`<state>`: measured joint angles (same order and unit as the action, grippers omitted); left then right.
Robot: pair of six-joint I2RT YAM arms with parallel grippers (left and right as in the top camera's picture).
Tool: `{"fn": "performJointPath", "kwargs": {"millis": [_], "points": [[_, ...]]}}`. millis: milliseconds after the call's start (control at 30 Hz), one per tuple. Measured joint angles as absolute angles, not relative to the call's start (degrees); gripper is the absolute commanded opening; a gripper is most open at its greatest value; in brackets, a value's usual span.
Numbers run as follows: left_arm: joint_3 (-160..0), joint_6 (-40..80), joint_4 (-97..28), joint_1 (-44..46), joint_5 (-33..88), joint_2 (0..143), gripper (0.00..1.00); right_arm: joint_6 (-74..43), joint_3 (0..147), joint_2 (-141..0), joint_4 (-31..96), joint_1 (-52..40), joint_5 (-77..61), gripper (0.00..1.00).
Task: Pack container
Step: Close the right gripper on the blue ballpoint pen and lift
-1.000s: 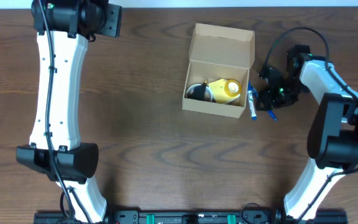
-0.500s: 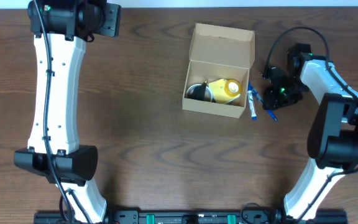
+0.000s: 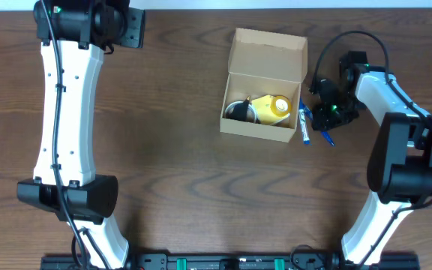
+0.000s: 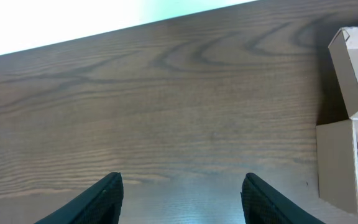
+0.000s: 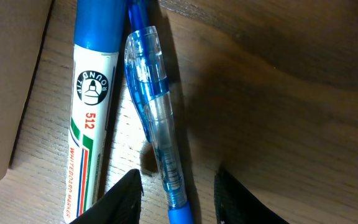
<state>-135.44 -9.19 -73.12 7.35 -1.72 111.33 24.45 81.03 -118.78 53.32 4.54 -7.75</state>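
Note:
The container (image 3: 268,51), a tan cardboard box with its flap lid folded back, stands at the back middle of the table. It holds a yellow item (image 3: 273,107) and a dark round item (image 3: 238,111). Just right of it lie a whiteboard marker (image 5: 91,118) and a clear blue pen (image 5: 157,124), side by side. My right gripper (image 5: 176,175) is low over them with its fingers on either side of the pen, and a gap shows on each side. My left gripper (image 4: 182,180) hangs open over bare table at the back left, with the container (image 4: 337,162) to its right.
The box wall (image 5: 8,81) stands right beside the marker. The table's back edge meets a pale wall (image 4: 73,18) just beyond the left gripper. Both arm bases sit at the front edge of the dark wood table (image 3: 178,165).
My right gripper has shifted a little toward the box and its jaws have narrowed around the blue pen. The left arm has hardly moved.

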Motion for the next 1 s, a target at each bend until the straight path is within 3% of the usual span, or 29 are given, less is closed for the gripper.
{"fn": "performJointPath", "kwargs": {"millis": [833, 1000], "points": [[-135.44, -9.17, -73.12, 7.35, -1.72, 111.33, 0.62, 23.99, 81.01, -119.00, 52.49, 4.54, -7.68, 0.11], [-135.44, -9.08, -73.12, 7.35, -1.72, 111.33, 0.62, 23.38, 81.01, -119.00, 52.18, 4.54, -7.66, 0.11]]}}
